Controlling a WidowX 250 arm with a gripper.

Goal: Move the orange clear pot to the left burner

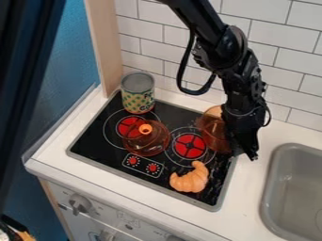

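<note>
White rectangular wall tiles (149,27); glossy black cooktop (93,147). One transparent orange pot (211,131), curved, beside my gripper (244,151); spread or pinching, I cannot tell. One knobbed, domed lid (148,143).

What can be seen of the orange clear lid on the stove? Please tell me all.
The lid is round, see-through and dark orange, looking like plastic or glass, with a brighter orange knob on top. It lies knob up on the black cooktop, overlapping the near right part of the left burner. Nothing else seems to touch it.
</note>
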